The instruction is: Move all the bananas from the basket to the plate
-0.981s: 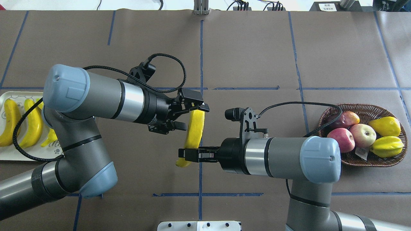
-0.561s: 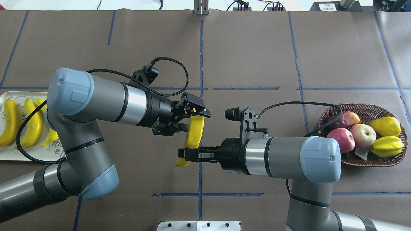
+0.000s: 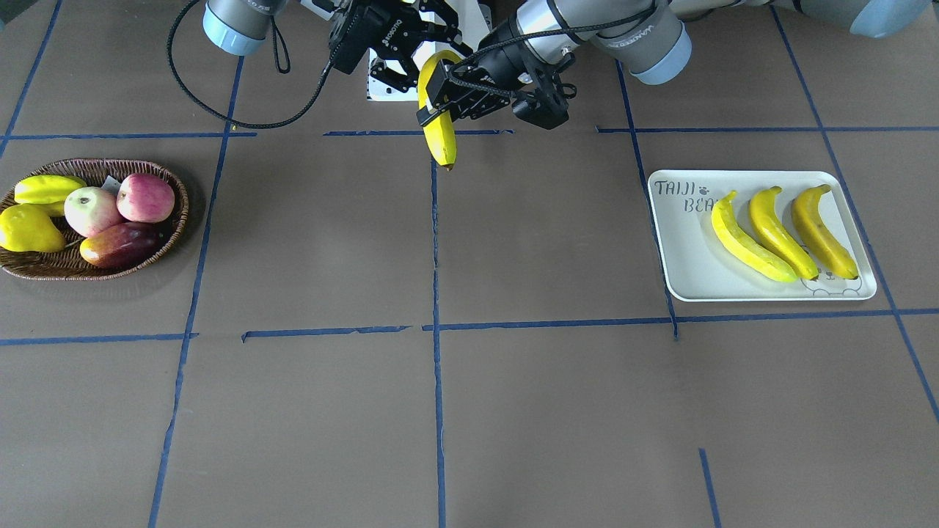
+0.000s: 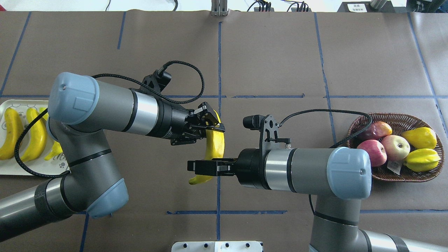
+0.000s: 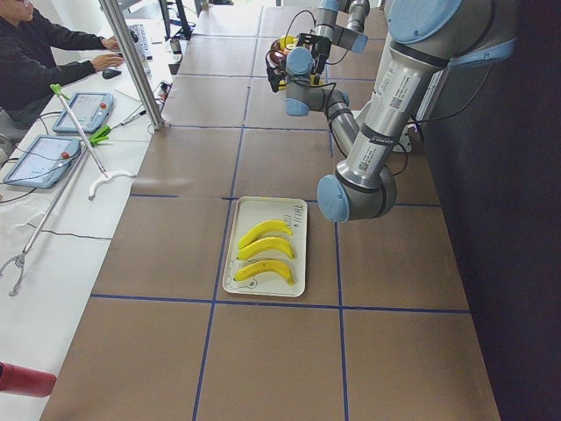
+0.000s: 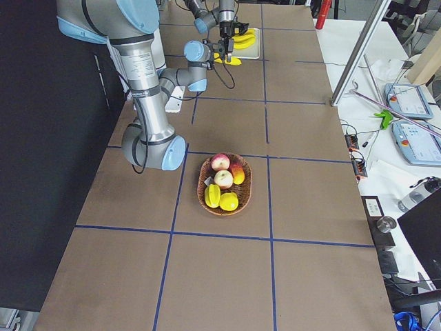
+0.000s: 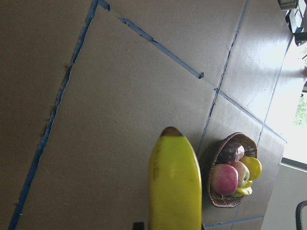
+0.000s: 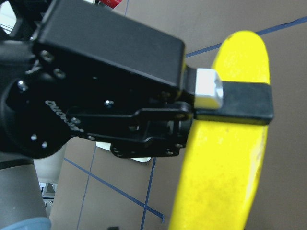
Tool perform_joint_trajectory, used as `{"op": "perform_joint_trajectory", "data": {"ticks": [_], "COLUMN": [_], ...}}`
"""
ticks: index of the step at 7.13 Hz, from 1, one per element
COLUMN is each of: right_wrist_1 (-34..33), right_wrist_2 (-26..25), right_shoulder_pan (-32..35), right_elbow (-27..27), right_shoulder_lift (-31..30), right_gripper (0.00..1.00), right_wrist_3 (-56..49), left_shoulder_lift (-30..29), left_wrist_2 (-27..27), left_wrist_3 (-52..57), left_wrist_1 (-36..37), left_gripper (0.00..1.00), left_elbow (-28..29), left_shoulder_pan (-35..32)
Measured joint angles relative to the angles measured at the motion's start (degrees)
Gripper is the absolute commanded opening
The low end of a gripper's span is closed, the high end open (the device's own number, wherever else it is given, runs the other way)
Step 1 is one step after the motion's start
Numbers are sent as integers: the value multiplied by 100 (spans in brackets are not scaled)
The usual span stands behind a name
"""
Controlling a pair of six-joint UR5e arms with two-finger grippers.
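**Step in hand:** mid-air hand-over. The banana (image 4: 214, 143) is smooth, curved and bright yellow with dark tips, and hangs at the centre of the overhead view. The left gripper (image 4: 209, 120) is clamped on its upper end and the right gripper (image 4: 202, 167) near its lower end.

**Next move (judgement):** release the right fingers, then carry the banana to the rigid, rimmed plate (image 4: 5, 167) at the left edge, where three bananas (image 3: 777, 233) lie. The woven wicker basket (image 4: 357, 127), at right, holds none.

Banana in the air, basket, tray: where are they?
held banana (image 4: 215, 145), overhead view, yellow middle.
basket (image 4: 395, 176), overhead view, near woven wall.
tray (image 3: 686, 249), front-facing view, bare left part.
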Motion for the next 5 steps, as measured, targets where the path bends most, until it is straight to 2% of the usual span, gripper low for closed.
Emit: {"op": "perform_joint_trajectory", "data": {"ticks": [3,5], "right_wrist_1": [-63,-622], "right_wrist_2": [103,421], "right_shoulder_pan": [104,381], "right_elbow": [50,400], "right_shoulder_lift": [-58,-252], "right_gripper": [100,100], "right_wrist_3": [-7,-7], "left_shoulder_lift": [52,306], "left_wrist_2": [-107,-164], "left_wrist_3": [11,44], "left_wrist_1": [43,112], "left_gripper": [0,0], "left_elbow": [86,400], "left_shoulder_pan": [-366,-820]}}
